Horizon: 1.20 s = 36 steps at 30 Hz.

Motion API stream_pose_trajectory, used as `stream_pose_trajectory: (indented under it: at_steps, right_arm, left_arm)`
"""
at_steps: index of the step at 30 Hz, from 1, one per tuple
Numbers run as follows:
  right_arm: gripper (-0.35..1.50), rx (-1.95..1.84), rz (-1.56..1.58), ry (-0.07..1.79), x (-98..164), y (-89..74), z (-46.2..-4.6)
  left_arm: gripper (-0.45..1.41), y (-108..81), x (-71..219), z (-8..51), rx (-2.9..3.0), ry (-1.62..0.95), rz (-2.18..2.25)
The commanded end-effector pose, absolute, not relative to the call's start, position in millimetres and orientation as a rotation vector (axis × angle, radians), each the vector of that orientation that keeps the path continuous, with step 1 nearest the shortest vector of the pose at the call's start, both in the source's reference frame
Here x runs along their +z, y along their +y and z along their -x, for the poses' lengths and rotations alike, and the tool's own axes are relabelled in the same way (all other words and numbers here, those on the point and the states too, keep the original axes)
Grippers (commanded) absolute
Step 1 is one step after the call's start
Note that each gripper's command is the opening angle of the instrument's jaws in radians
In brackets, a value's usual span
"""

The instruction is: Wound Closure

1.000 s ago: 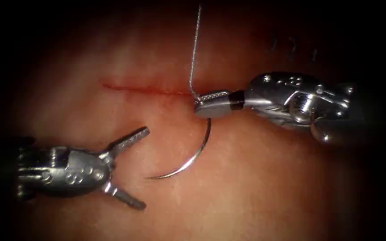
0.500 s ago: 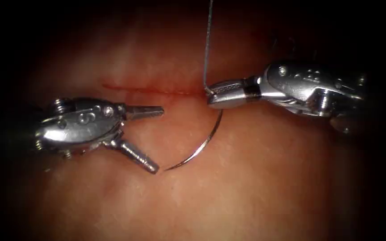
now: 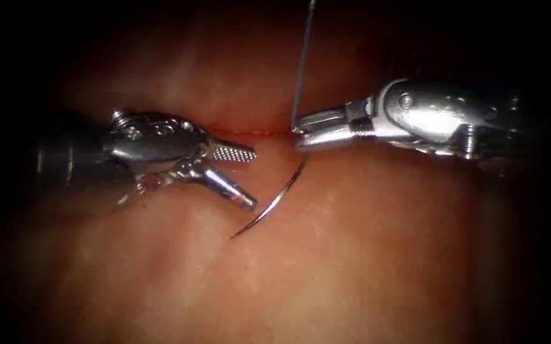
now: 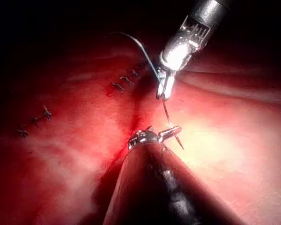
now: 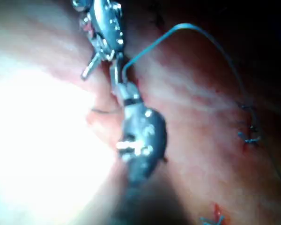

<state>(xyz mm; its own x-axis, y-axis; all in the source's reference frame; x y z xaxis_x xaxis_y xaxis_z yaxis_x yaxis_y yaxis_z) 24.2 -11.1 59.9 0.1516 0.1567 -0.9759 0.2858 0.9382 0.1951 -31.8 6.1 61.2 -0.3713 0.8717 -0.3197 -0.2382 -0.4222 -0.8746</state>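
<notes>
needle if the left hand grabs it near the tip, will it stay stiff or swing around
The needle probably stays stiff: it keeps its thin metal curve above the tissue while the right hand holds only its thread end. Being slim and smooth, it may pivot in the open left hand.

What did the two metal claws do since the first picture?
The left tool, jaws open, came up and rightward to the needle, its jaws now beside the needle near the tip. The right tool shifted slightly up and right, still gripping the needle's thread end. The needle stays out of the tissue.
</notes>
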Motion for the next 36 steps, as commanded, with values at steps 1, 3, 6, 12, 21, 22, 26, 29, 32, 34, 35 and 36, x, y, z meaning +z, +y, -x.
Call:
stream_pose_trajectory:
  at_steps: [1,3,6,12,21,22,26,29,32,34,35,36]
  right_arm:
    - [-0.35,-0.111,-0.364,1.438,59.6,-10.9,-25.3]
    - [-0.35,-0.126,-0.366,1.453,59.2,-11.1,-25.6]
    - [-0.35,-0.144,-0.347,1.469,58.6,-11.2,-25.9]
    - [-0.35,-0.157,-0.325,1.48,58.4,-11.1,-25.9]
    - [-0.35,-0.21,-0.298,1.513,57.6,-11.7,-26.4]
    - [-0.35,-0.22,-0.289,1.519,57.6,-11.7,-26.5]
    - [-0.35,-0.234,-0.28,1.521,57.7,-11.9,-26.6]
    - [-0.35,-0.241,-0.276,1.523,57.9,-12.0,-26.5]
    - [-0.35,-0.238,-0.273,1.52,58.0,-11.9,-26.2]
    - [-0.35,-0.234,-0.269,1.517,58.0,-11.8,-26.2]
    - [-0.35,-0.217,-0.269,1.508,58.0,-11.7,-26.1]
    - [-0.35,-0.142,-0.273,1.476,58.0,-11.3,-25.9]
  left_arm:
    - [0.74,6.4,62.0,32.4,1.878,-0.976,1.059]
    - [0.74,6.2,62.3,32.7,1.87,-0.972,1.05]
    - [0.74,5.6,62.5,33.2,1.874,-0.986,1.055]
    - [0.74,5.1,62.3,33.8,1.845,-1.035,1.037]
    - [0.52,4.8,63.4,33.7,1.835,-1.068,1.027]
    - [0.39,4.7,63.4,33.7,1.838,-1.07,1.029]
    - [-0.39,4.2,63.5,33.8,1.817,-1.142,1.034]
    - [-0.45,4.2,63.4,33.6,1.762,-1.196,1.018]
    - [-0.45,4.4,63.2,33.3,1.743,-1.216,1.032]
    - [-0.45,4.5,63.1,33.2,1.739,-1.219,1.039]
    - [-0.45,4.6,63.1,33.2,1.73,-1.225,1.031]
    - [-0.45,4.8,62.9,33.1,1.713,-1.209,1.027]
